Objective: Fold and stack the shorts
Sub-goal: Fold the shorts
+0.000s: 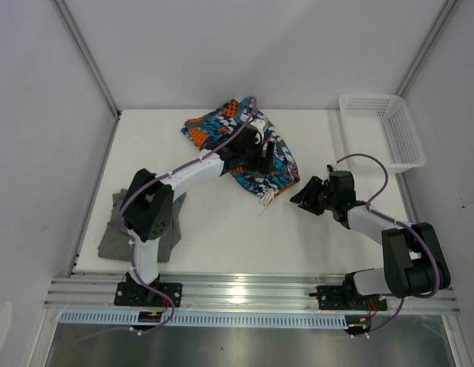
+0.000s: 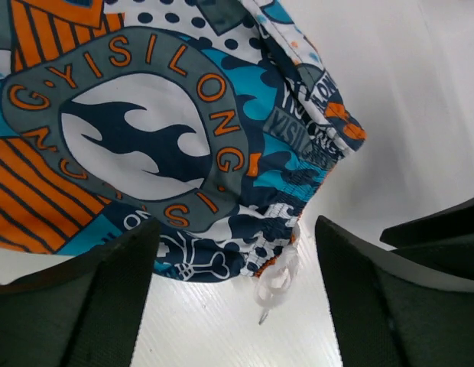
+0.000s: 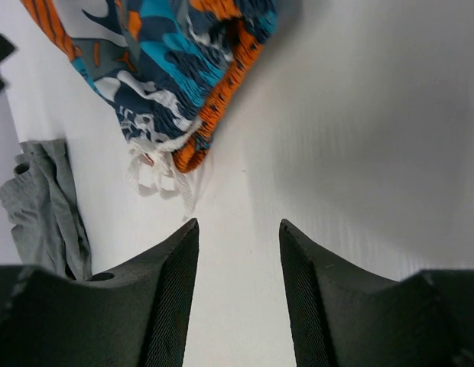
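On the left, the grey shorts (image 1: 115, 233) lie rumpled at the table's near edge beside my left arm's base, and I can't tell whether they count as folded. My left gripper (image 2: 235, 229) hovers, jaws wide apart and empty, over the patterned shorts (image 1: 279, 172), which lie unfolded at the far middle, long axis running far left to near right, drawstring (image 3: 149, 172) end nearest. My right gripper (image 3: 238, 229), jaws apart on nothing, hangs just beside that end; I judge folding and stacking both remain.

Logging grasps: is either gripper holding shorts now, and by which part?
Nothing is held. The left gripper is open by the patterned shorts; the right gripper open over the table.
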### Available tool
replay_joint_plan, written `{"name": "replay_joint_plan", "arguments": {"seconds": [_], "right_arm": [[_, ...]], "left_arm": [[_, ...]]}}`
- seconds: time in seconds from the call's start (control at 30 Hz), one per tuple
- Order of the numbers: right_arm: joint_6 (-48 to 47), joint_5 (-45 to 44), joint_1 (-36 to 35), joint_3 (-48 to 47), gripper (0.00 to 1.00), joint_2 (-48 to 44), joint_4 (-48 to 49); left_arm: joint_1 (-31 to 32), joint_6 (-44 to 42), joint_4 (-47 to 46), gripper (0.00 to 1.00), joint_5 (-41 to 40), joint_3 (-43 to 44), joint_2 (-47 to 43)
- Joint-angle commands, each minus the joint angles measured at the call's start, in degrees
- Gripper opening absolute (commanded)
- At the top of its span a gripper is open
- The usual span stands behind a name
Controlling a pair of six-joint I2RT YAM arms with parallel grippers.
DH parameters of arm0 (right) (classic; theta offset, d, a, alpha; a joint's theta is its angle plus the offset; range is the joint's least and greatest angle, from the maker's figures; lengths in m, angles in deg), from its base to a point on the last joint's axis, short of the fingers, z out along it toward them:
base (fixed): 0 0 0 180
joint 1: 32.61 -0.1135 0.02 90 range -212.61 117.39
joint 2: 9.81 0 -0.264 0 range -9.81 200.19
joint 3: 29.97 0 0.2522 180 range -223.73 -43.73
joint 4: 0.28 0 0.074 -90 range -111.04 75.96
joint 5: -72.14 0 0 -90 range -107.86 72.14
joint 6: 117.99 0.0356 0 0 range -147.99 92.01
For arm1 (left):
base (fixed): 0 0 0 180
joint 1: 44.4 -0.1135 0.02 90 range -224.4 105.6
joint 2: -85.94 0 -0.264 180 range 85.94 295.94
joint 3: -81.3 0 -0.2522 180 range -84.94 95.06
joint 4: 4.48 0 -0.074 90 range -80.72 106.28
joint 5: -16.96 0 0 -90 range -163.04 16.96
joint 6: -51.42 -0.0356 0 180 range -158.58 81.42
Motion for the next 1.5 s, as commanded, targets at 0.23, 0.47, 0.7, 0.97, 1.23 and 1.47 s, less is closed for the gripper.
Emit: {"name": "replay_joint_plan", "arguments": {"seconds": [0.23, 0.47, 0.7, 0.97, 1.23, 1.47], "right_arm": [[3.42, 1.53, -0.4, -1.67, 0.48, 5.15, 12.56], [3.16, 0.91, -0.75, -1.85, 0.48, 7.79, 16.0], [1.14, -0.84, -0.58, -2.9, 0.48, 7.35, 12.75], [-0.79, -2.51, -0.14, -0.71, 0.51, 2.79, 9.15], [-8.17, -3.22, 0.39, 1.49, 0.59, -3.1, 2.82], [-10.28, -2.96, 0.74, 3.95, 0.73, -4.26, 0.35]], "left_arm": [[-0.73, -1.05, 7.51, 0.61, 7.47, 9.83, 10.06], [-0.82, 3.78, 8.47, 0.53, 13.37, 16.33, 19.38], [-0.91, 6.86, 11.38, 0.51, 10.03, 14.6, 22.46], [0.58, 12.57, -0.03, 0.47, 13.81, -5.68, 13.77], [7.44, 27.94, -20.95, 0.47, 15.39, -26.44, 2.17], [8.5, 29.11, -22.21, 0.48, 11.61, -27.17, -0.04]]}}
